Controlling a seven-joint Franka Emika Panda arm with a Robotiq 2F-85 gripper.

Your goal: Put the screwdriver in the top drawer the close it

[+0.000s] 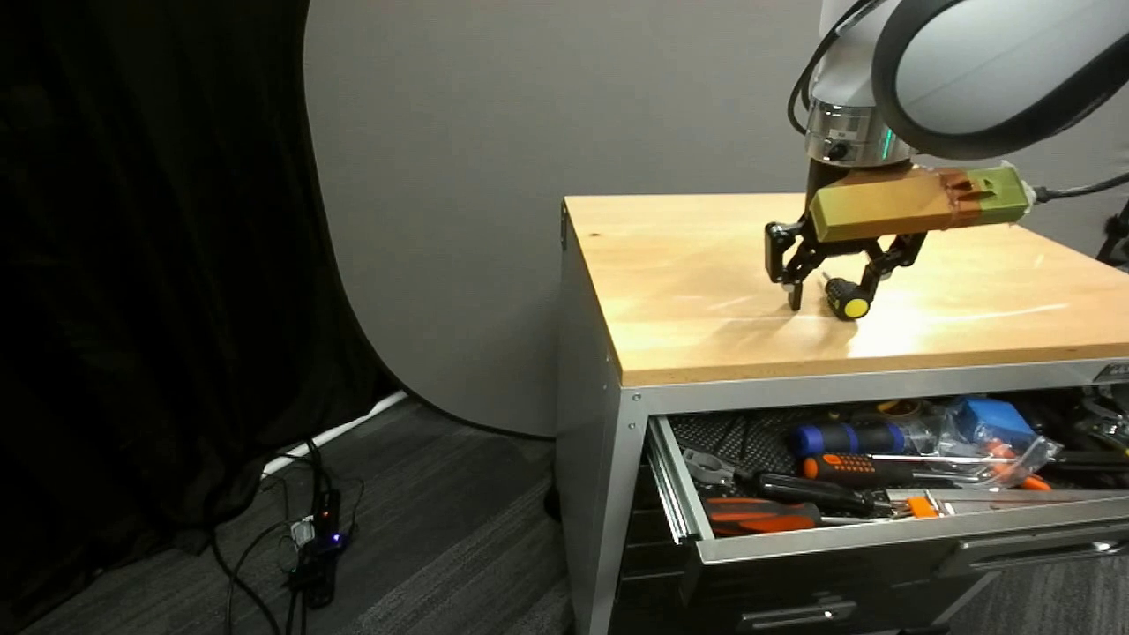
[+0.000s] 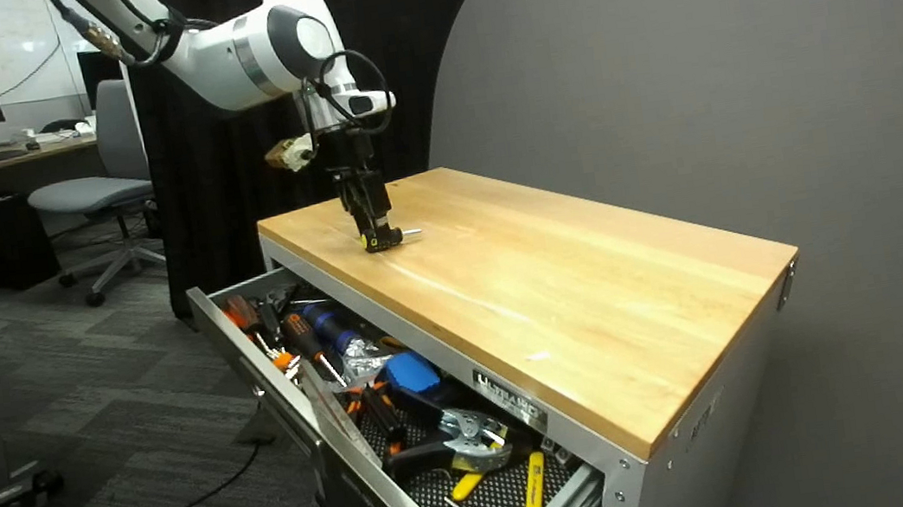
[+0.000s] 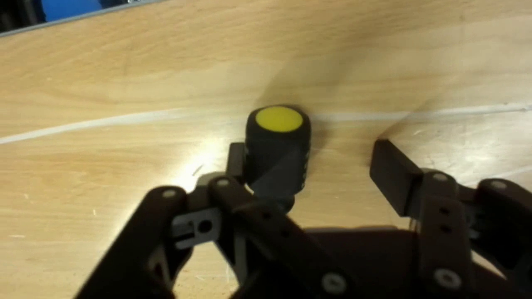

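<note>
The screwdriver (image 1: 848, 301) lies on the wooden cabinet top, its black handle with a yellow end cap facing the drawer side. Its short shaft shows in an exterior view (image 2: 411, 232). My gripper (image 1: 831, 294) is open and low over the top, fingers either side of the handle. In the wrist view the handle (image 3: 277, 160) sits between the fingers (image 3: 307, 153), close beside the left finger; I cannot tell if they touch. A wide gap separates it from the right finger. The top drawer (image 1: 908, 533) is pulled out, showing in both exterior views (image 2: 295, 393).
The drawer holds mixed tools: a red-and-black handle (image 1: 763, 516), a blue-and-black tool (image 1: 851, 437), a blue block (image 2: 411, 372) and a metal clamp (image 2: 471, 434). The wooden top's front edge (image 1: 847, 362) lies between screwdriver and drawer. A grey panel (image 1: 529, 132) stands behind the cabinet.
</note>
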